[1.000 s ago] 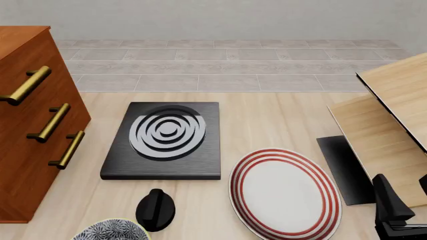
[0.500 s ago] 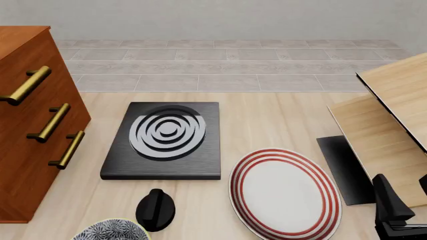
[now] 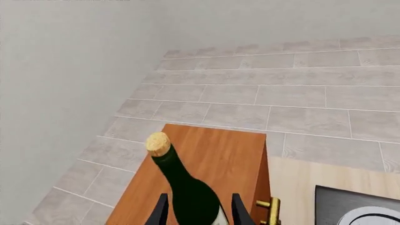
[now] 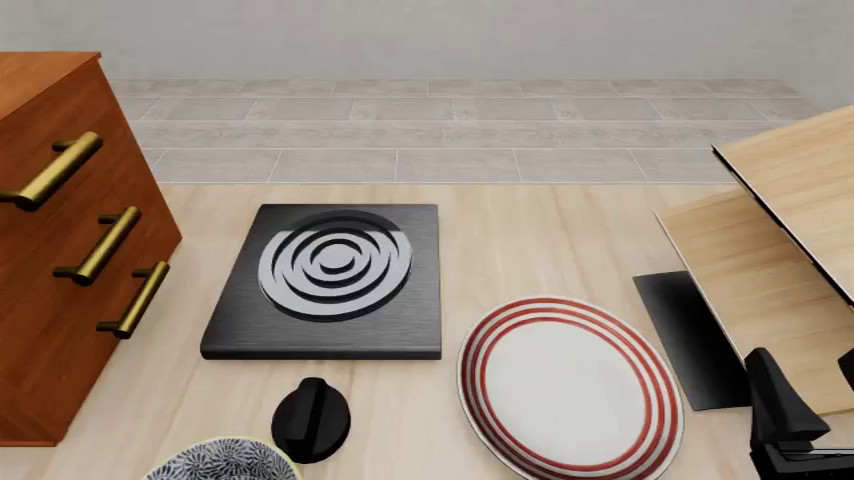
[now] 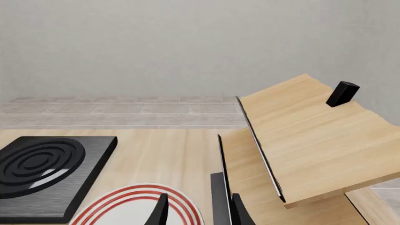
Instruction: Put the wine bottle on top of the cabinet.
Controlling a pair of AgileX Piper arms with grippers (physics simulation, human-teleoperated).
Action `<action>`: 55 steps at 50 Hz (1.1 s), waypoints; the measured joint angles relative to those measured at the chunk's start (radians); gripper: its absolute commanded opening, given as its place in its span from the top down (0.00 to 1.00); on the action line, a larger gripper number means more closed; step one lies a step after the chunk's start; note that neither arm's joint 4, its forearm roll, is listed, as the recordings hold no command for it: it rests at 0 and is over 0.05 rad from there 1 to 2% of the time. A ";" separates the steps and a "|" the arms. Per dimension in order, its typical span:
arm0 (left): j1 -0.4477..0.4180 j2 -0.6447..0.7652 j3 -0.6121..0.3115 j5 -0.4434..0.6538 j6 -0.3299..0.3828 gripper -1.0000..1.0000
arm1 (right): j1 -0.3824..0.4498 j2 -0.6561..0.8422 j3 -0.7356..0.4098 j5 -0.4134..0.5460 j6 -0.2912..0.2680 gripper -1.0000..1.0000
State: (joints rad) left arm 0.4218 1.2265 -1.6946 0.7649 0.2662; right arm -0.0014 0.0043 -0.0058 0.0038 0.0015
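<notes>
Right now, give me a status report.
Left gripper shut on wine bottle, above cabinet top. Right gripper open, empty. Nothing in the way.

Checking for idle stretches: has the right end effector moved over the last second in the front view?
No. The right end effector keeps the same spot beside the red-striped plate, below the pale wooden boards.

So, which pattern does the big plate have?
White plate with red rings at its rim; front view.

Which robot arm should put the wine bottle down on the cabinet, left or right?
Left. Its gripper already holds the wine bottle above the cabinet top. The right gripper is empty, over by the striped plate.
</notes>
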 measured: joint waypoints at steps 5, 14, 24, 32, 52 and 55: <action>-0.001 -0.004 -0.003 0.003 0.001 0.00 | 0.000 0.000 0.000 0.000 0.000 0.00; -0.009 -0.019 -0.004 0.011 0.002 0.00 | 0.000 0.000 0.000 0.000 0.000 0.00; -0.024 -0.059 0.010 0.022 -0.003 0.00 | 0.000 0.000 0.000 0.000 0.000 0.00; -0.039 -0.109 0.035 0.028 -0.017 0.00 | 0.000 0.000 0.000 0.000 0.000 0.00; -0.089 -0.309 0.144 0.057 -0.073 0.00 | 0.000 0.000 0.000 0.000 0.000 0.00; -0.098 -0.344 0.167 0.062 -0.077 0.00 | 0.000 0.000 0.000 0.000 0.000 0.00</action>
State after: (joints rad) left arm 0.3235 0.8827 -1.5272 0.8268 0.1890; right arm -0.0015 0.0043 -0.0058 0.0038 0.0015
